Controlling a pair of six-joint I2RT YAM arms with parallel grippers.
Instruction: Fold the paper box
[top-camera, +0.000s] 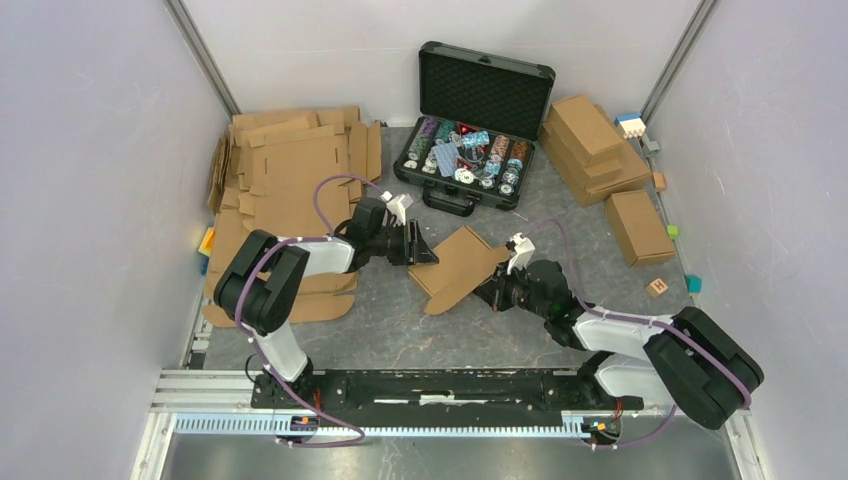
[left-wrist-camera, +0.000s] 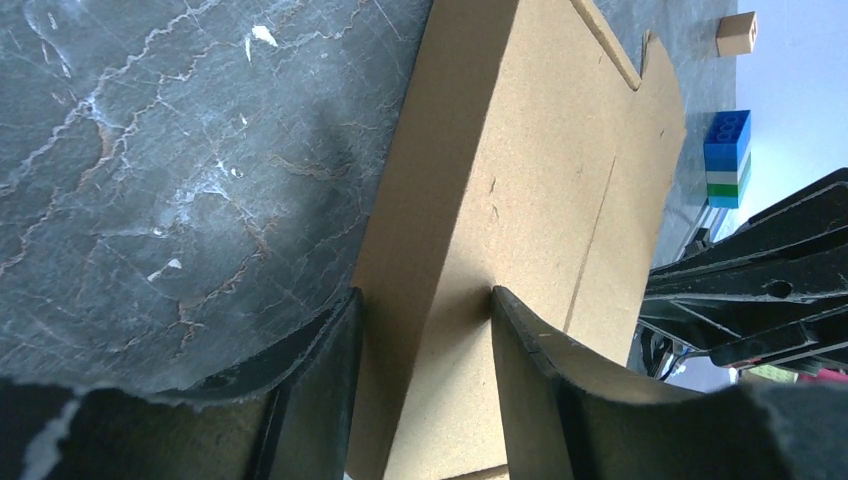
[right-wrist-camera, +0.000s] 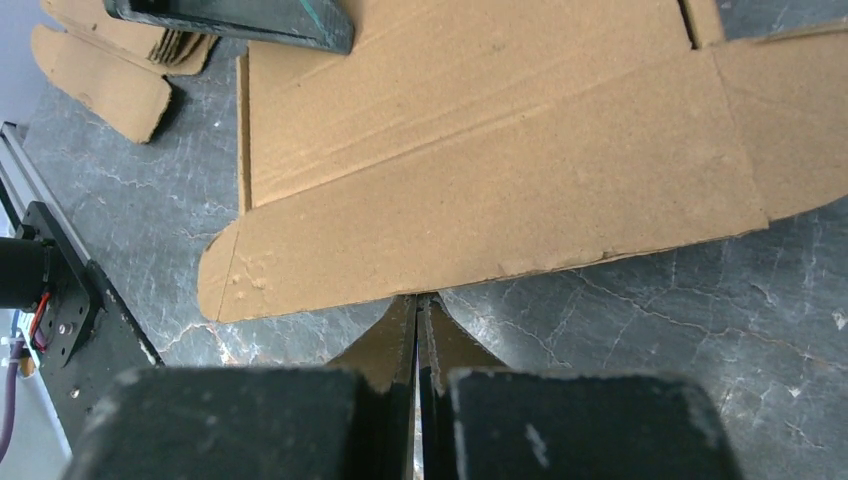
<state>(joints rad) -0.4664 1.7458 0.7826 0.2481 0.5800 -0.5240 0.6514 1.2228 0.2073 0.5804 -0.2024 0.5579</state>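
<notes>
The paper box (top-camera: 462, 262) is a partly folded brown cardboard sheet lying mid-table between my two arms. My left gripper (top-camera: 424, 249) is at its left end. In the left wrist view its jaws (left-wrist-camera: 425, 310) stand apart, straddling a raised fold of the cardboard (left-wrist-camera: 540, 180), with one finger on each face. My right gripper (top-camera: 497, 289) is at the sheet's near right edge. In the right wrist view it (right-wrist-camera: 418, 300) is shut, with its tips touching the edge of a flat flap (right-wrist-camera: 500, 190). One left finger (right-wrist-camera: 240, 20) shows at the top of that view.
A pile of flat cardboard sheets (top-camera: 290, 170) lies at the back left. An open black case of chips (top-camera: 480, 95) stands at the back. Folded boxes (top-camera: 595, 145) and another (top-camera: 638, 225) sit at the right, with small blocks (top-camera: 657, 288) nearby.
</notes>
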